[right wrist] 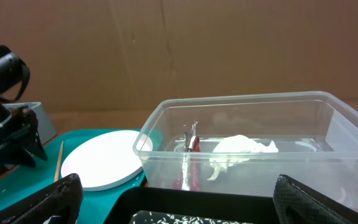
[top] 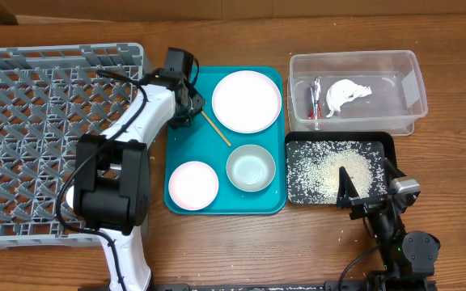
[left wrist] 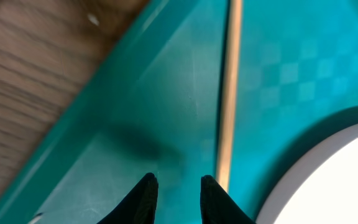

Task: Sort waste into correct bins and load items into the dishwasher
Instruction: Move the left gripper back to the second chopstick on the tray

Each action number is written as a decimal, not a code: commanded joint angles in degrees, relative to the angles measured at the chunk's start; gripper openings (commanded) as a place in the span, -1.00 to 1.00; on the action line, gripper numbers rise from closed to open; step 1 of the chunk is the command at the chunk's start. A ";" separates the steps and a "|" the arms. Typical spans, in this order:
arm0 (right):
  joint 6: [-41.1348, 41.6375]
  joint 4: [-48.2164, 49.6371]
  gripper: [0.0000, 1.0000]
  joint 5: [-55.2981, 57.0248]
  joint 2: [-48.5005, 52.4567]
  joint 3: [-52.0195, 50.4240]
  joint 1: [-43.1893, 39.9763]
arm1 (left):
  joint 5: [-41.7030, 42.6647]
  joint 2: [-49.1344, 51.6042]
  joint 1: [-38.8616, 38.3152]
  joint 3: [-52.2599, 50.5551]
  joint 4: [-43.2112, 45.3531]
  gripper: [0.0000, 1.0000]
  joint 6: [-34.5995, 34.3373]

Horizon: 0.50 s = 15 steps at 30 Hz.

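Wood-grain table (top: pixel 459 202) spreads under both arms, with brown cardboard behind it. We see the left gripper (left wrist: pixel 179 185) tipped down over the upper left corner of the teal tray (left wrist: pixel 278 68). Its two black fingers are parted a little with nothing between them. One thin wooden chopstick (left wrist: pixel 226 93) lies flat on the tray, just beside one fingertip; we cannot tell whether they touch. The left arm stretches from its base at the table's front edge, along the side of the grey lattice dish rack (top: pixel 31 137).

Further along the teal tray we count one pale round plate (top: pixel 247 100), one pink bowl (top: pixel 192 183) and one grey-green bowl (top: pixel 251 167), all upright. To the right, one clear tub (top: pixel 407 89) holds a crinkled red wrapper (top: pixel 315 99) and a crumpled white napkin (top: pixel 348 93), side by side. In front of it, one black tray (top: pixel 379 142) is scattered with white rice (top: pixel 326 168), and a few grains lie on the table just beside it. The right gripper (top: pixel 368 181) is held well up at the black tray's near right corner, fingers spread wide, holding nothing.
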 commanded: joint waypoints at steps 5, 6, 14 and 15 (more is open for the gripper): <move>-0.24 0.35 0.99 -0.04 -0.57 -0.63 -0.42 | 1.97 -0.74 -1.01 -4.15 3.32 -0.51 -1.55; -0.24 0.35 0.99 -0.04 -0.57 -0.63 -0.42 | 1.97 -0.61 -1.18 -4.15 3.37 -0.51 -1.05; -0.24 0.35 0.99 -0.04 -0.57 -0.63 -0.42 | 4.39 -0.57 -1.38 -3.41 2.40 -0.66 -0.33; -0.24 0.33 0.99 -0.04 -0.57 -0.63 -0.42 | 4.85 -0.57 -1.29 -2.97 2.43 -0.64 -0.35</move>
